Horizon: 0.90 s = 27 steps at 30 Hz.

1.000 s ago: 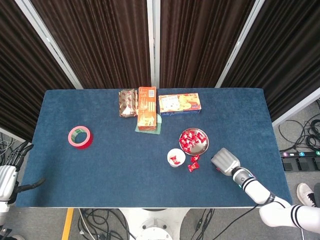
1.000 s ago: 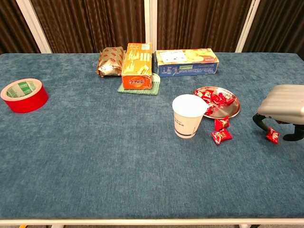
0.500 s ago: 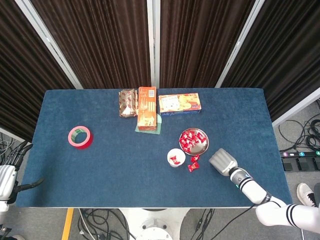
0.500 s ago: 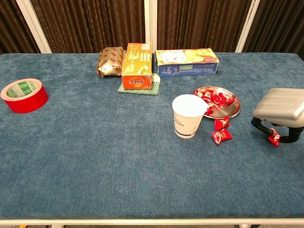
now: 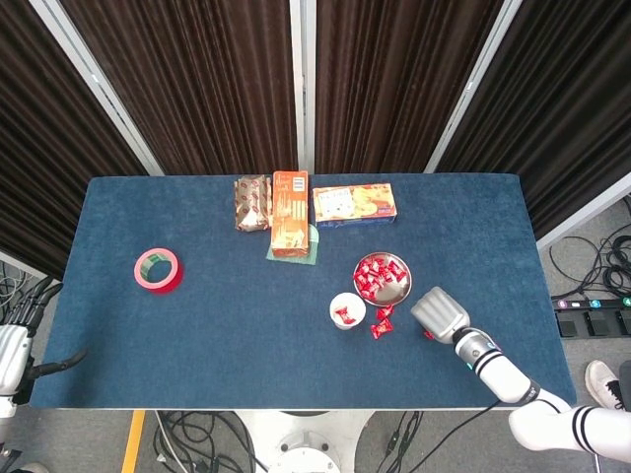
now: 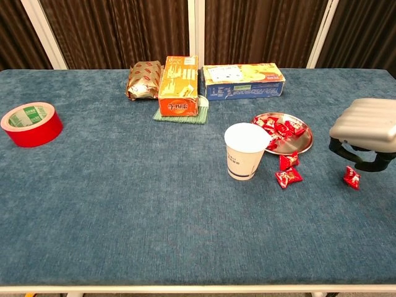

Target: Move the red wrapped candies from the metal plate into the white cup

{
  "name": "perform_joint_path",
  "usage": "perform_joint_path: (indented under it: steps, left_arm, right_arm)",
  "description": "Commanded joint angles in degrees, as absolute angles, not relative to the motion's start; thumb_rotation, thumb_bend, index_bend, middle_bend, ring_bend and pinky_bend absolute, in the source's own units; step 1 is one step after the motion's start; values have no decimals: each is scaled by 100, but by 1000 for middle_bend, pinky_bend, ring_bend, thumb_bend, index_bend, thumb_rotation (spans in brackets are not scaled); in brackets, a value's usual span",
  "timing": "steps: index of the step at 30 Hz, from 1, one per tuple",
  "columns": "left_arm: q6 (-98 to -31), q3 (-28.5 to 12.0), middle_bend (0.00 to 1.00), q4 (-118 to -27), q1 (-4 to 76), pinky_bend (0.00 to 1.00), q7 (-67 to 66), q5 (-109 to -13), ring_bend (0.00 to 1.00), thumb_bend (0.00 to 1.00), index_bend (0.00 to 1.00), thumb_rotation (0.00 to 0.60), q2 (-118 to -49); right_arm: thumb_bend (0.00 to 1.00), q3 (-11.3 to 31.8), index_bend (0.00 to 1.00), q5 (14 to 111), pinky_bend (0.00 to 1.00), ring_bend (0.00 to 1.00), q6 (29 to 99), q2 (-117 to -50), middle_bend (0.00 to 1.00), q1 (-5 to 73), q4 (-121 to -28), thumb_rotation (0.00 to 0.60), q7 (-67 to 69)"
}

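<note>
We see the metal plate (image 6: 302, 146) lying flat on the blue table (image 6: 124, 204), just behind and to the right of the white cup (image 6: 245, 150), which stands upright with its mouth facing up. The plate holds a heap of red wrapped candies (image 6: 281, 129), their twisted ends pointing in mixed directions; we cannot give one common axis for them. In the head view one red candy shows inside the cup (image 5: 344, 314). Two loose candies (image 6: 288, 177) lie on the cloth right of the cup, in front of the plate, the nearer one with its long axis running roughly left to right. A further stray candy (image 6: 351, 177) lies apart to the right, its long axis roughly front to back, directly beneath the right hand (image 6: 364, 131). That hand hovers palm down above it with dark fingers (image 6: 365, 162) curled under the silver back; the candy rests on the cloth below the fingers and appears free of them, so we read the hand as holding nothing. The left hand (image 5: 12, 347) sits off the left table edge, fingers apart and holding nothing. The wrappers are glossy red with small white markings.
</note>
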State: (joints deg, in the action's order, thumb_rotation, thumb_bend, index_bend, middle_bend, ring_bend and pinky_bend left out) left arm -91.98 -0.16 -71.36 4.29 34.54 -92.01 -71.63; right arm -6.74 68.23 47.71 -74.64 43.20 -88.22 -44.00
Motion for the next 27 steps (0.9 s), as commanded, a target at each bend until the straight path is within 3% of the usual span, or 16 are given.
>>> perform_joint_path:
  steps: [1, 8, 17, 27]
  left_arm:
    - [-9196, -6, 75, -7146, 421, 111, 3446, -9202, 34, 139, 126, 600, -7158]
    - [-9187, 5, 75, -7141, 410, 111, 3456, -9194, 34, 139, 126, 600, -7144]
    - [-9136, -9, 75, -7072, 434, 111, 3496, -9169, 34, 138, 126, 600, -7177]
    - [-9127, -9, 75, -7004, 439, 111, 3565, -9167, 34, 138, 126, 600, -7194]
  right_arm:
    - [255, -718, 630, 6724, 1000, 1000, 4665, -7475, 1000, 4315, -8772, 600, -4471]
    - [217, -769, 502, 6376, 1000, 1000, 4490, -7555, 1000, 4361, -8710, 600, -4737]
    - [217, -727, 416, 6249, 1000, 1000, 4461, -7655, 1000, 4435, -8693, 600, -4781]
    - [217, -763, 402, 6379, 1000, 1000, 4544, -7628, 1000, 4439, -8771, 600, -4769]
